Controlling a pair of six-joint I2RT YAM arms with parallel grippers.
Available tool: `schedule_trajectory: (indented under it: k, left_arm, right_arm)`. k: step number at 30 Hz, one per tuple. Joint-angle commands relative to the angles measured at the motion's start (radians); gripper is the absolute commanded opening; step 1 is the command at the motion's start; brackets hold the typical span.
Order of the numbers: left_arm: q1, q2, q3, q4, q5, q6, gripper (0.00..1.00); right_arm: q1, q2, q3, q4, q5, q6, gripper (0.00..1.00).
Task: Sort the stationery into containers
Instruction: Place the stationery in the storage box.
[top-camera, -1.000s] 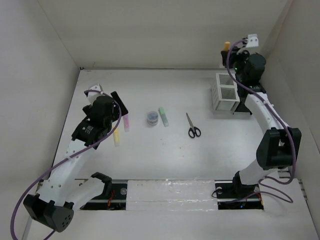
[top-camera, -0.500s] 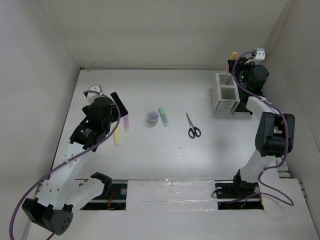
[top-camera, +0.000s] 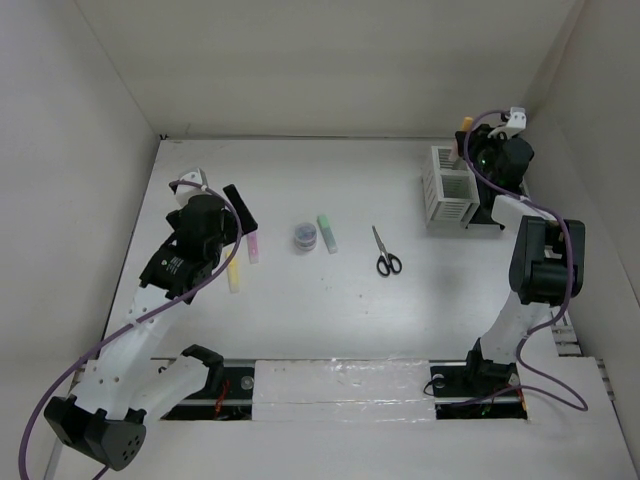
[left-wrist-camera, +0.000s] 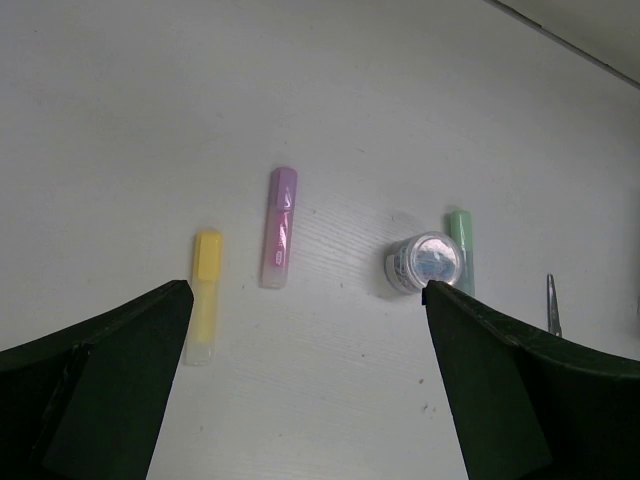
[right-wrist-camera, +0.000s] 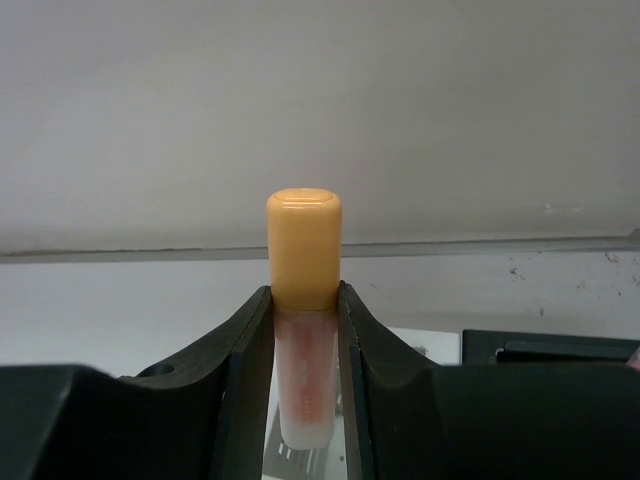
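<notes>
One yellow highlighter (left-wrist-camera: 204, 295) lies toward the left edge below your left fingers (left-wrist-camera: 120, 345), spread wide. Far-right corner: right fingers (right-wrist-camera: 248, 345) clamp orange highlighter (right-wrist-camera: 304, 245) upright by white organizer (top-camera: 450, 190). Centre it above one compartment, lower, then let go.

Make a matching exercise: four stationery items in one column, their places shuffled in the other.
1. orange highlighter
2. yellow highlighter
3. green highlighter
4. scissors

A. right beside the round jar
B. clamped in the right gripper
C. lying apart, toward the white organizer
D. beside the purple highlighter

Pairs: 1-B, 2-D, 3-A, 4-C
</notes>
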Motion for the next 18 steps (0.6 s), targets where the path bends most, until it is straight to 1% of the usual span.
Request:
schedule_trajectory:
  k: [1, 2, 3, 6, 7, 9, 10, 12, 13, 14, 16, 18]
  left_arm:
    - [0.003, -0.022, -0.006, 0.03, 0.001, 0.014, 1.0]
    - [0.003, -0.031, -0.006, 0.03, 0.001, 0.014, 1.0]
    - [0.003, -0.031, -0.006, 0.03, -0.008, 0.014, 1.0]
    - [0.003, -0.031, -0.006, 0.03, -0.017, 0.014, 1.0]
    - [0.003, -0.041, -0.006, 0.03, -0.026, 0.014, 1.0]
    - [0.003, -0.041, -0.006, 0.03, -0.026, 0.014, 1.0]
    - [0.003, -0.041, -0.006, 0.03, -0.026, 0.014, 1.0]
    - [0.003, -0.041, -0.006, 0.03, -0.026, 0.014, 1.0]
    - [0.003, -0.041, -0.006, 0.03, -0.026, 0.014, 1.0]
    - [0.003, -0.041, -0.006, 0.03, -0.026, 0.014, 1.0]
    - [0.003, -0.041, -0.006, 0.03, -0.026, 0.014, 1.0]
    - [0.003, -0.041, -0.006, 0.03, -0.026, 0.014, 1.0]
  right_arm:
    - [-0.01, 0.004, -0.023, 0.064, 0.001, -0.004, 0.01]
    - [-0.01, 0.004, -0.033, 0.064, 0.011, -0.004, 0.01]
    - [-0.01, 0.004, -0.033, 0.064, 0.011, -0.004, 0.04]
    - [-0.01, 0.004, -0.033, 0.051, 0.011, -0.004, 0.06]
    - [-0.019, 0.004, -0.043, 0.051, 0.011, -0.013, 0.14]
    - [-0.019, 0.004, -0.056, 0.051, 0.002, -0.013, 0.24]
    - [-0.019, -0.008, -0.056, 0.051, 0.002, -0.013, 0.38]
    - [-0.019, -0.008, -0.067, 0.051, 0.002, -0.022, 0.43]
    - [-0.019, -0.017, -0.079, 0.051, 0.002, -0.022, 0.47]
    - [-0.019, -0.017, -0.079, 0.051, 0.002, -0.022, 0.59]
    - [-0.019, -0.026, -0.09, 0.051, 0.002, -0.031, 0.7]
    - [-0.019, -0.06, -0.113, 0.076, -0.014, -0.031, 0.89]
